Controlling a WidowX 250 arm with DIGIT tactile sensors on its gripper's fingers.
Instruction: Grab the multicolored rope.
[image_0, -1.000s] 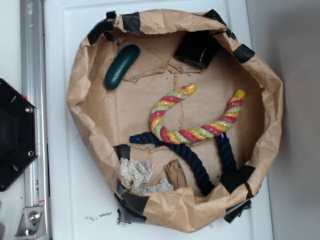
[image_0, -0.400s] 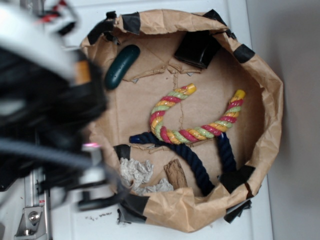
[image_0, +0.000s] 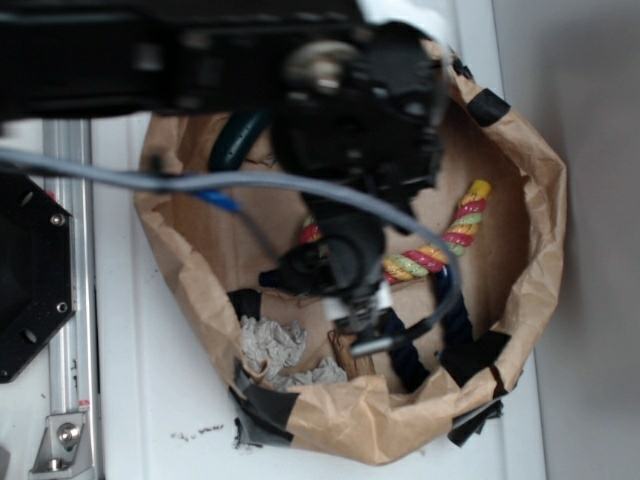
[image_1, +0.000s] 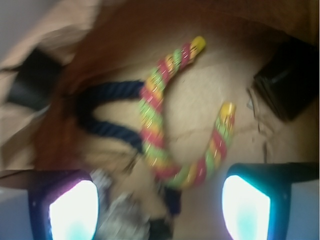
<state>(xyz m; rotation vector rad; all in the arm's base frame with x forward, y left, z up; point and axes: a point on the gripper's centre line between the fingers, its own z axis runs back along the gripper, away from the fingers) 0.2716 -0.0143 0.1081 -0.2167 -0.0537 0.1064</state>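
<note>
The multicolored rope (image_1: 155, 135) lies in a U shape on the brown paper floor of the bag, striped red-pink, yellow and light green. In the exterior view only its right arm (image_0: 455, 235), part of the bottom bend and a bit of its left side show; the robot arm hides the remainder. My gripper (image_1: 159, 210) is open, with two glowing fingers (image_1: 72, 210) wide apart and nothing between them. It hangs above the bottom bend of the rope and does not touch it. In the exterior view the gripper (image_0: 365, 325) is over the bag's lower middle.
The brown paper bag wall (image_0: 540, 200) rings everything. A dark navy rope (image_1: 107, 112) crosses under the multicolored one. A black box (image_1: 290, 80), a dark green oblong (image_0: 235, 140), crumpled paper (image_0: 270, 345) and a wood piece (image_0: 345, 355) lie inside.
The arm has swung in from the left and now sits over the middle of the bag, hiding most of the rope. The objects in the bag have not moved.
</note>
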